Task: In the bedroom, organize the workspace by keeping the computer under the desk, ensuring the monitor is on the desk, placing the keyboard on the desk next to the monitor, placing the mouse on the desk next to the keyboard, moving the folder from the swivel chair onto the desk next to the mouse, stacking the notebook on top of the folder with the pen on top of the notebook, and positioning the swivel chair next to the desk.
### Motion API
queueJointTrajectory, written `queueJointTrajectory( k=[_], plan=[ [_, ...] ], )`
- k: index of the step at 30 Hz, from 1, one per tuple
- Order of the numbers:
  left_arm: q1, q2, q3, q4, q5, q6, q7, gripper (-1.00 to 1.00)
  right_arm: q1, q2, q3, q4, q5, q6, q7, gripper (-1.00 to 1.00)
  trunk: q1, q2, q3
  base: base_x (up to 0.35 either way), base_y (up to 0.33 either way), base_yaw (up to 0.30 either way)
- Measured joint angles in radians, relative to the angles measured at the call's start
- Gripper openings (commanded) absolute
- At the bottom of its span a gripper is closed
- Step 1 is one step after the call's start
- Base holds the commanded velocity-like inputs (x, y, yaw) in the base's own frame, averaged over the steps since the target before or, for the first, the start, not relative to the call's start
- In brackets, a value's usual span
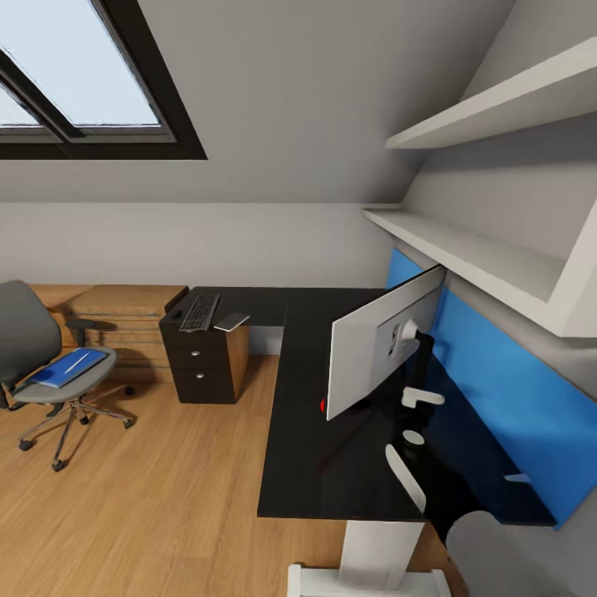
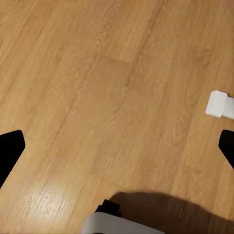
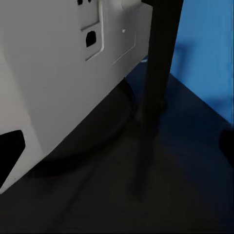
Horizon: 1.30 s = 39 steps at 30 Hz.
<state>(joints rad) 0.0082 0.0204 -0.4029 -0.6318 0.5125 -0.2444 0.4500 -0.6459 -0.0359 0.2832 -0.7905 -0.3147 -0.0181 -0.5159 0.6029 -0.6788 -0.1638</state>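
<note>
The white-backed monitor [image 1: 377, 348] stands on the black L-shaped desk [image 1: 307, 464], turned away from me toward the room. My right arm [image 1: 406, 473] reaches in behind it. My right gripper [image 3: 117, 151] is open, just above the desk by the monitor's rear panel [image 3: 63, 73] and black stand [image 3: 158, 63]. The keyboard [image 1: 200, 313] and a flat silver notebook [image 1: 231, 322] lie on the desk's far left wing. A blue folder [image 1: 66, 367] with a thin pale pen [image 1: 77, 361] on it rests on the grey swivel chair [image 1: 33, 348]. My left gripper [image 2: 117, 146] hangs open over the wooden floor.
A dark drawer unit [image 1: 203, 365] stands under the desk's left wing, with a wooden dresser [image 1: 124, 319] beside it. A blue wall panel [image 1: 514, 398] and white shelves [image 1: 481, 257] run along the right. The desk's white foot [image 2: 219, 104] is near my left gripper.
</note>
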Motion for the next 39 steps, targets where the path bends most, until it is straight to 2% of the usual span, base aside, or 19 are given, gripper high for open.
queueJointTrajectory(
  k=[1, 4, 7, 19, 30, 39],
  plan=[
    [0.0, 0.0, 0.0, 0.0, 0.0, 0.0, 0.0, 1.0, 0.055, -0.004, 0.001, -0.098, 0.015, 0.036, -0.024, 1.0, 0.0, 0.0, 0.0, 0.0, 0.0, 0.0],
    [0.0, 0.0, -0.001, 0.0, 0.0, -0.001, 0.0, 1.0, 0.147, -0.007, 0.003, -0.27, 0.046, 0.105, -0.057, 1.0, 0.0, 0.0, 0.0, 0.0, 0.081, 0.0],
    [0.0, 0.0, 0.0, 0.0, 0.0, -0.001, 0.0, 1.0, 0.181, -0.005, 0.007, -0.328, 0.057, 0.14, -0.068, 1.0, 0.0, 0.0, 0.0, 0.0, 0.216, 0.0],
    [0.0, -0.001, -0.001, 0.0, 0.0, -0.002, 0.0, 1.0, 0.199, 0.006, 0.072, -0.357, 0.064, 0.154, -0.112, 1.0, 0.0, 0.0, 0.0, 0.134, 0.279, 0.0],
    [0.0, -0.001, -0.001, 0.0, 0.0, -0.002, 0.0, 1.0, 0.2, 0.006, 0.083, -0.357, 0.065, 0.146, -0.169, 1.0, 0.0, 0.0, 0.0, 0.239, 0.247, 0.0],
    [0.0, 0.0, -0.002, 0.0, 0.0, -0.002, 0.0, 1.0, 0.201, 0.006, 0.086, -0.359, 0.065, 0.145, -0.178, 1.0, 0.0, 0.0, 0.0, 0.037, 0.036, 0.0]
  ],
)
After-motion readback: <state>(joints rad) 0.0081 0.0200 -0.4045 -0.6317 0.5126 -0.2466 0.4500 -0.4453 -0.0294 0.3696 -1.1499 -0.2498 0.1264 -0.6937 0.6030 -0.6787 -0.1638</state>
